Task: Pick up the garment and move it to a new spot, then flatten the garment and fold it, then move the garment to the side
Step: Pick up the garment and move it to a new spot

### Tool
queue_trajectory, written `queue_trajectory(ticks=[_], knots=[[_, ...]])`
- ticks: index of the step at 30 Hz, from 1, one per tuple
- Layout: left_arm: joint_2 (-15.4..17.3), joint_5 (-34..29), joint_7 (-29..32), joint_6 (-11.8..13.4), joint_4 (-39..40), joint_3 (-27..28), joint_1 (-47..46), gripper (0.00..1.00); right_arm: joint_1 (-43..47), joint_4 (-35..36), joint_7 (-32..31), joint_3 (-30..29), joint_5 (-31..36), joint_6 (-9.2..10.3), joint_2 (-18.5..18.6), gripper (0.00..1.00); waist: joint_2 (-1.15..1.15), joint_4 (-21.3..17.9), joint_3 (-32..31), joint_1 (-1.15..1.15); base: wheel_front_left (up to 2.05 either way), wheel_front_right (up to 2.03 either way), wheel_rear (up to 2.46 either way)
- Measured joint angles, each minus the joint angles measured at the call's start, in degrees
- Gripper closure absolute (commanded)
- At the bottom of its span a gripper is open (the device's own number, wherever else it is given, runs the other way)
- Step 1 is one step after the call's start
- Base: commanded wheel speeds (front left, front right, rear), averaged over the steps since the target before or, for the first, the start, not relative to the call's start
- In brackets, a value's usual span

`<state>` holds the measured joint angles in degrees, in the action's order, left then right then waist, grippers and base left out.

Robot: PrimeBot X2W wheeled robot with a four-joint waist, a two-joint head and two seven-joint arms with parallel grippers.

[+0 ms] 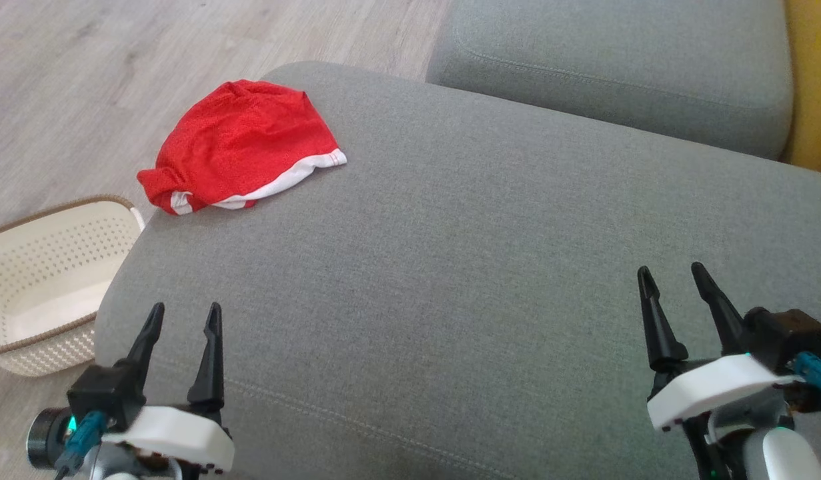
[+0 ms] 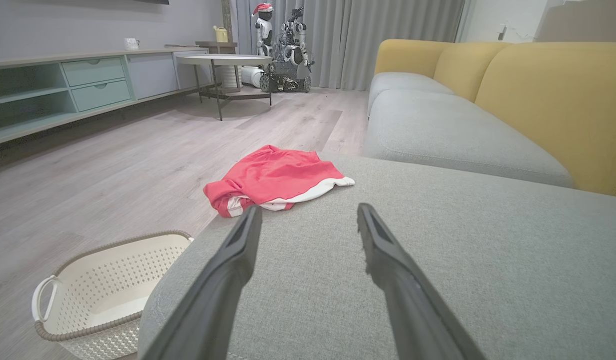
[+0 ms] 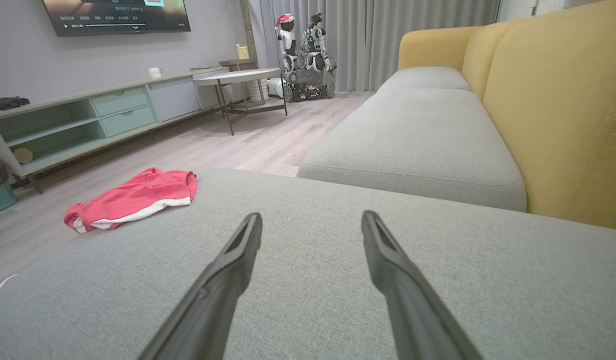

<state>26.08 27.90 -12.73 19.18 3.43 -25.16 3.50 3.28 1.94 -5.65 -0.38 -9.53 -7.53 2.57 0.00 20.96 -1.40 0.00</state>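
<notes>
Basket [image 1: 47, 250] sits on the floor just beside the cushion's [image 1: 450, 267] near-left corner, w/ a second seat [image 1: 617, 60] and yellow backrest [image 1: 813, 80] beyond at right. Garment [image 1: 240, 143] lies rumpled at the cushion's far-left corner, long axis slanting near-left to far-right, white hem twd the robot. L gripper [image 1: 187, 308] and R gripper [image 1: 670, 268] hover low, fingers spread, holding nothing; garment's well ahead of the L one, far ahead-left of the R.

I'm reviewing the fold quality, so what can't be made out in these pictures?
1. Red garment: underside and inner layers, hidden by its own top layer, head view.
2. Basket: head view's left edge cuts it off; the grey cushion hides part of it.
3. TV: screen text too small, top edge crops it, right wrist view.
</notes>
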Motion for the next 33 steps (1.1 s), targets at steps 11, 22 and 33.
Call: queue_trajectory(ticks=[11, 22, 33], knots=[[-0.85, 0.6, -1.07, -0.62, 0.75, 2.24, -3.97, 0.0, -2.38, 3.36, -2.55, 0.24, 1.8, 0.0, 0.0, 0.0, 0.0, -0.6, 5.53, 0.0, 0.0, 0.0, 0.0], [-5.01, -0.08, -1.97, -8.51, -8.02, 8.5, -29.29, 0.0, -11.73, 9.03, -6.39, 0.91, 5.91, 0.0, 0.34, 0.0, 0.0, -3.98, 18.39, 0.0, 0.0, 0.0, 0.0], [-5.88, 3.47, -1.09, -22.05, -40.42, 10.43, -54.54, 0.0, -16.23, 11.32, -7.23, 1.86, 6.6, 0.0, 1.42, 0.0, 0.0, -9.65, 29.17, 0.01, 0.0, 0.0, 0.0]])
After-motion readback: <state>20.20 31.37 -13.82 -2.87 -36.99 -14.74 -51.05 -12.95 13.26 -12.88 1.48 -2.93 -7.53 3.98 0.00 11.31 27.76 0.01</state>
